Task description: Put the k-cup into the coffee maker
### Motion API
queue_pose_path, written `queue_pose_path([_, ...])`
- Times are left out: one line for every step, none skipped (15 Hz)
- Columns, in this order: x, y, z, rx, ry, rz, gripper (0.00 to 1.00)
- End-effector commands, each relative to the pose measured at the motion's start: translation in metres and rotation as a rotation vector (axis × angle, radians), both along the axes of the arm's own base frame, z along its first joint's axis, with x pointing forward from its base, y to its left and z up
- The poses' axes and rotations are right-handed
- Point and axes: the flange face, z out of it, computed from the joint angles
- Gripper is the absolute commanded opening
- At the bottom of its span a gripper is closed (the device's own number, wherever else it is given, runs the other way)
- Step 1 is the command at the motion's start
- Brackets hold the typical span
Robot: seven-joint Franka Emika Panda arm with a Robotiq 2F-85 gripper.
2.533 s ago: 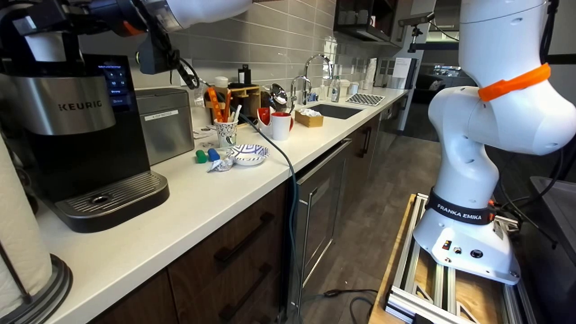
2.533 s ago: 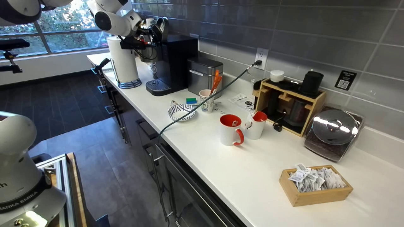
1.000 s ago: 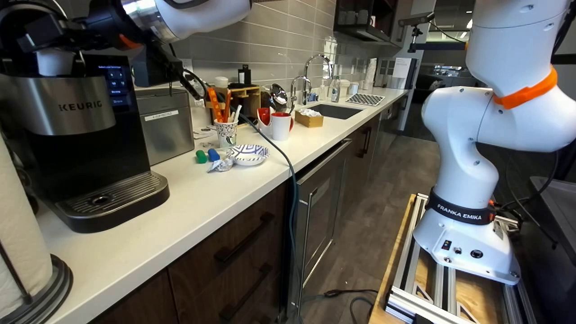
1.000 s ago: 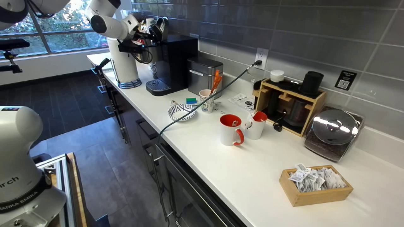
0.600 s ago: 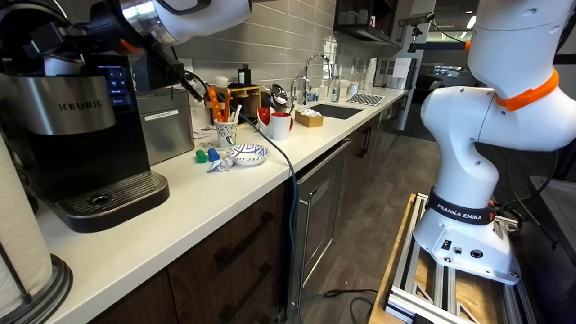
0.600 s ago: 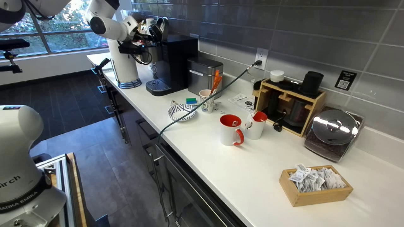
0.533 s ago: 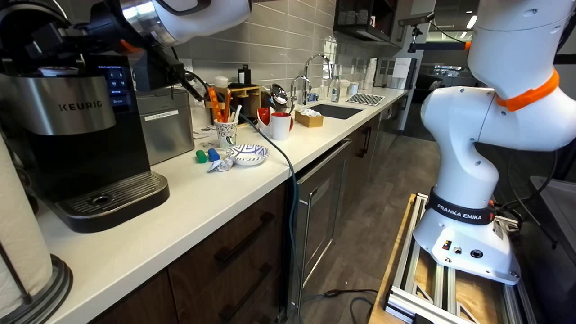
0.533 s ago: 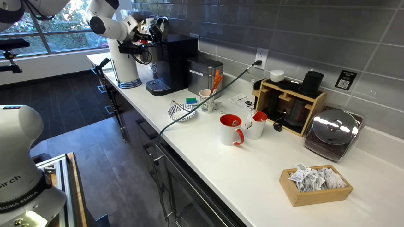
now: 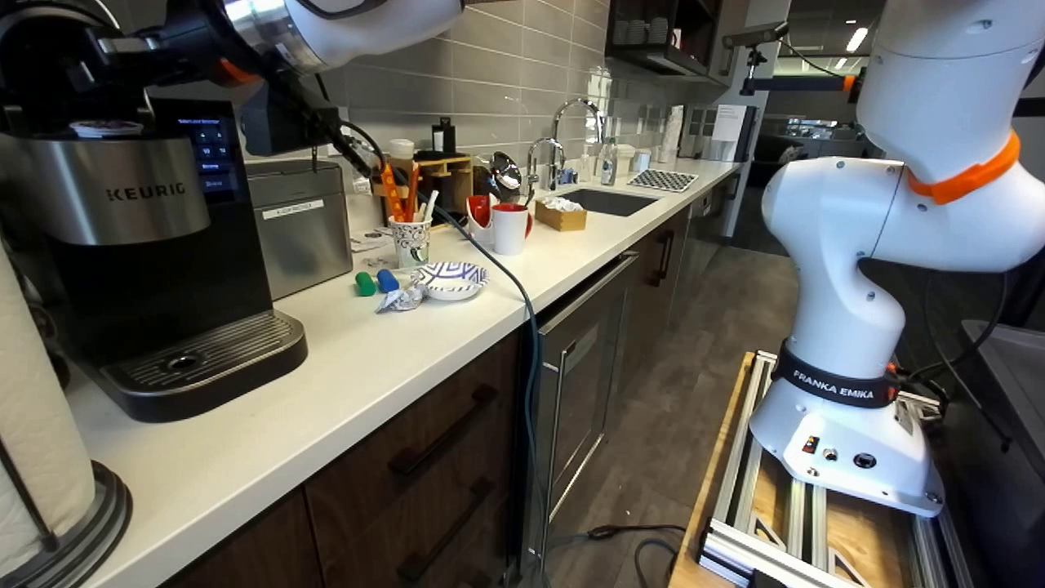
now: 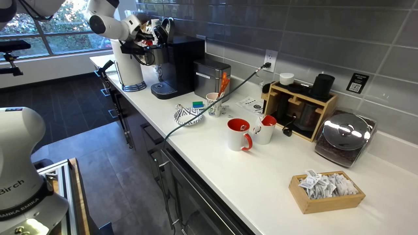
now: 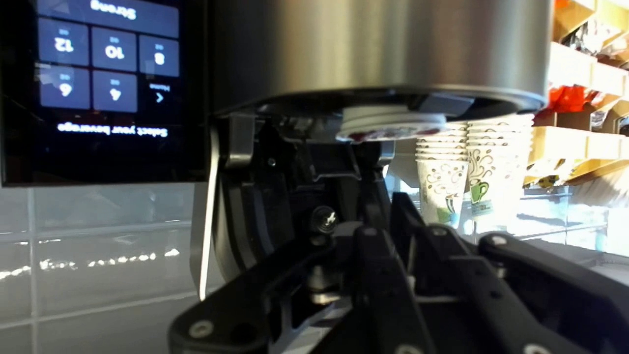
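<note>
The coffee maker, a black Keurig with a steel band, stands on the counter in both exterior views (image 9: 163, 192) (image 10: 189, 55). Its lid is raised. In the upside-down wrist view, its steel head (image 11: 383, 44) and lit screen fill the top. The white k-cup (image 9: 106, 128) sits in the open head with its lid showing above the rim. It also shows in the wrist view (image 11: 393, 123). My gripper (image 9: 82, 73) is just above and beside it, apart from it. In the wrist view, its dark fingertips (image 11: 391, 209) look close together; any gap is hard to see.
A paper towel roll (image 9: 37, 392) stands beside the machine, a steel box (image 9: 302, 229) on its other side. A patterned plate (image 9: 449, 280), a cup of orange sticks (image 9: 411, 242) and a cable (image 9: 506, 278) lie farther along. Stacked paper cups (image 11: 442, 182) show behind the gripper.
The k-cup hung upright under my gripper, then tilted and dropped down into the machine's head about half a second ago. My gripper has since shifted slightly back, away from the machine.
</note>
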Motion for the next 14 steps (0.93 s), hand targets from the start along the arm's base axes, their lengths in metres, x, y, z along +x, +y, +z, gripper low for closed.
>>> queue_pose_path([-0.022, -0.004, 0.004, 0.082, 0.038, 0.054, 0.47])
queue_pose_path([-0.035, -0.004, 0.003, 0.102, 0.064, 0.075, 0.54])
queue_pose_path([-0.050, -0.006, 0.000, 0.113, 0.098, 0.091, 0.61])
queue_pose_path([-0.064, -0.008, -0.005, 0.118, 0.141, 0.089, 0.69])
queue_pose_path([-0.074, -0.013, -0.007, 0.128, 0.177, 0.072, 0.76])
queue_pose_path([-0.087, -0.021, -0.013, 0.118, 0.232, 0.024, 0.85])
queue_pose_path([-0.093, -0.031, -0.010, 0.080, 0.241, -0.063, 0.92])
queue_pose_path([-0.098, -0.039, -0.004, 0.062, 0.238, -0.131, 0.98])
queue_pose_path([-0.105, -0.050, 0.002, 0.040, 0.229, -0.198, 1.00])
queue_pose_path([-0.113, -0.059, 0.004, 0.025, 0.233, -0.260, 1.00])
queue_pose_path([-0.122, -0.069, 0.009, 0.020, 0.226, -0.322, 1.00])
queue_pose_path([-0.131, -0.079, 0.010, 0.015, 0.229, -0.381, 1.00])
queue_pose_path([-0.114, -0.066, 0.013, 0.018, 0.233, -0.288, 1.00])
queue_pose_path([-0.121, -0.072, 0.016, 0.016, 0.236, -0.325, 1.00])
